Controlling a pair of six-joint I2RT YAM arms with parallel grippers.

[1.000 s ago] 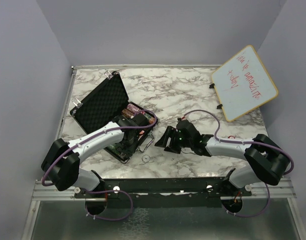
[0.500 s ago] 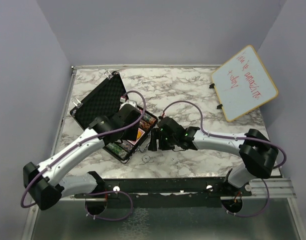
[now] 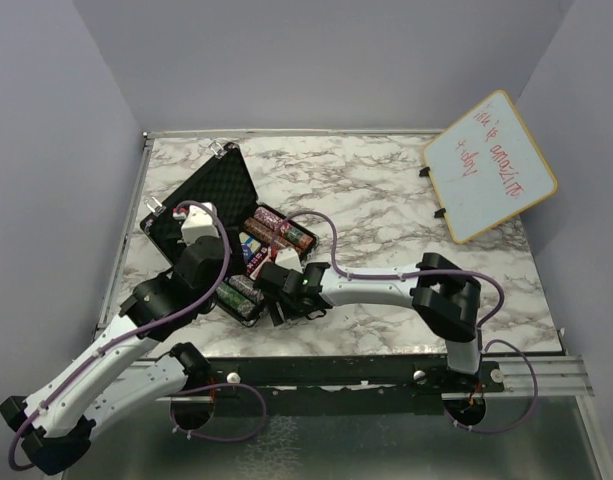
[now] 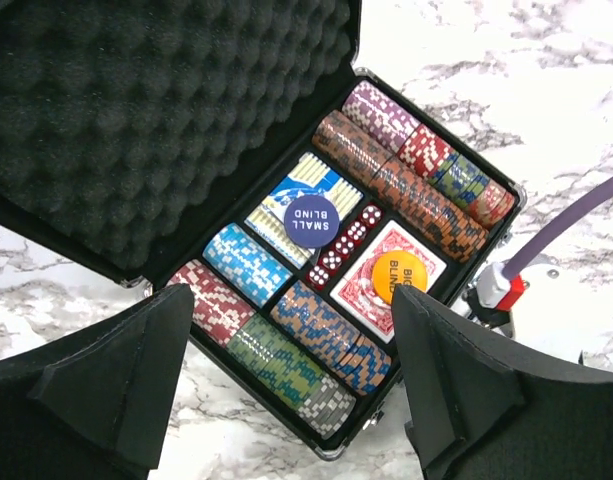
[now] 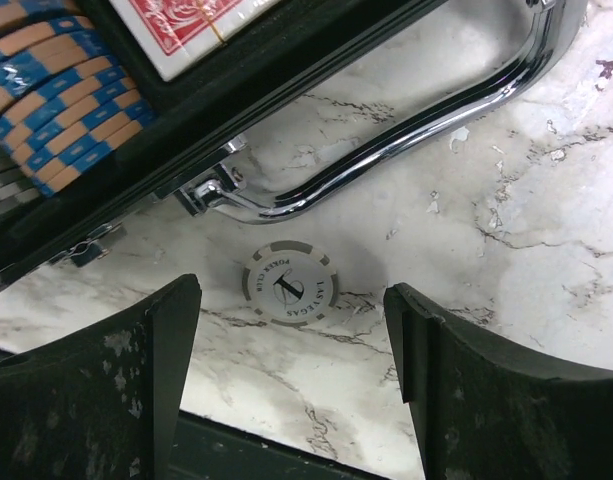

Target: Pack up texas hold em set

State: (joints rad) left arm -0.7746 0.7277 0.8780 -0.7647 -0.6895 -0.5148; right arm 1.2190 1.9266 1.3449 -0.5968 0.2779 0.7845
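Note:
The black case lies open at the table's left, its foam lid tilted back. Its tray holds striped chip stacks, a red deck, a blue deck, red dice and two round buttons, SMALL BLIND and BIG BLIND. My left gripper hangs open and empty above the tray's near corner. My right gripper is open low over the marble in front of the case, with a loose white chip lying flat just beyond its fingertips.
The case's chrome handle lies on the marble right behind the loose chip. The table's front edge runs just under the right fingers. A wood-framed whiteboard leans at the back right.
My left gripper has opened and pulled back up and to the near left, away from the tray. My right arm has swung left to the case's front, over the loose chip, and opened wider.

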